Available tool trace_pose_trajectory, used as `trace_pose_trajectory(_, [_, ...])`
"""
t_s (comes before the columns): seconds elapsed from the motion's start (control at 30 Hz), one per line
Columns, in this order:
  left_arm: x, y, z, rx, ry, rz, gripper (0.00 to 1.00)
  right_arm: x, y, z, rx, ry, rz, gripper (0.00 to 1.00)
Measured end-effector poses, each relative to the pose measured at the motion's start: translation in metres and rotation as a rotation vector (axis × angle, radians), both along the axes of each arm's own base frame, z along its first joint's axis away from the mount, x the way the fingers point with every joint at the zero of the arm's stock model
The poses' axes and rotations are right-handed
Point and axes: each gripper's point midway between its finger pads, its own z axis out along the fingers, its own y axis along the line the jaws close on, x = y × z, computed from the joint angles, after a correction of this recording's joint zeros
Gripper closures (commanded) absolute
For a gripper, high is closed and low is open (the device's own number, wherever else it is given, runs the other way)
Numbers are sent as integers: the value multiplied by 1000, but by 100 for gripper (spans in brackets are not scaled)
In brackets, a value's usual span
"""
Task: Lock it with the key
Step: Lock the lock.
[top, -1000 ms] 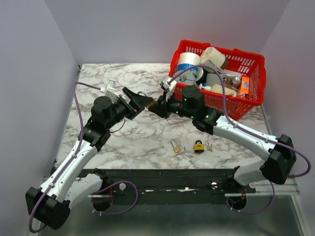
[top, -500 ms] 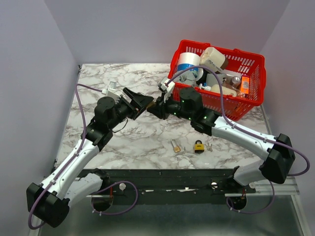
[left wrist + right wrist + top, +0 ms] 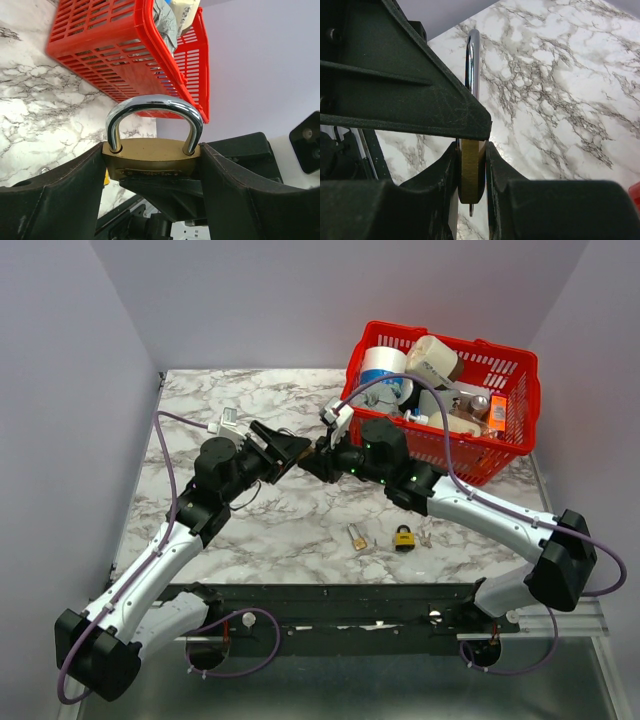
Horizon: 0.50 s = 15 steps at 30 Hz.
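A: Where was the lock?

B: The brass padlock (image 3: 150, 159) was off the marble table (image 3: 280, 525), held mid-air where the arms met. The left gripper (image 3: 152, 167) was clamped on its two narrow ends, with the shackle (image 3: 152, 101) up. The right gripper (image 3: 471, 182) had its fingers pressed against the two flat faces, low on the body.

A: Was the shackle seated?

B: Both legs appeared to enter the body. I could not tell whether it had latched.

A: And the key?

B: I could not make it out in either grip. A thin sliver showed under the body in the right wrist view, but it was too small to name. A small brass piece (image 3: 357, 536), possibly a key, lay on the table beside a second padlock (image 3: 404, 537).

A: How should the step be done?

B: My judgement: keep the left clamp firm as the anchor and the body square. Any twist should run along the keyway axis. The grips cross, so a skewed turn could lever the lock out.

A: How did the views differ?

B: The left wrist view showed the lock face-on, with the red basket (image 3: 150, 55) behind it. The right wrist view showed it edge-on, giving its thickness and the finger contact. Only the top view clearly showed the loose pieces on the table.
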Motion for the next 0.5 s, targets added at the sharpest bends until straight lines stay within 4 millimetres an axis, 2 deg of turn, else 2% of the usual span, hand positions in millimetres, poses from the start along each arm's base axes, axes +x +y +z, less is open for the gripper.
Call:
trace_pose_trajectory(0.1, [1, 1, -1, 11, -3, 9, 10, 1, 2, 0, 1, 7, -2, 99])
trace_pose_trajectory(0.23, [0, 1, -6, 29, 6, 10, 13, 1, 2, 0, 2, 13, -3, 99])
trace_pose_trajectory(0.5, [1, 2, -8, 47, -2, 14, 35, 0, 1, -3, -4, 29, -4, 99])
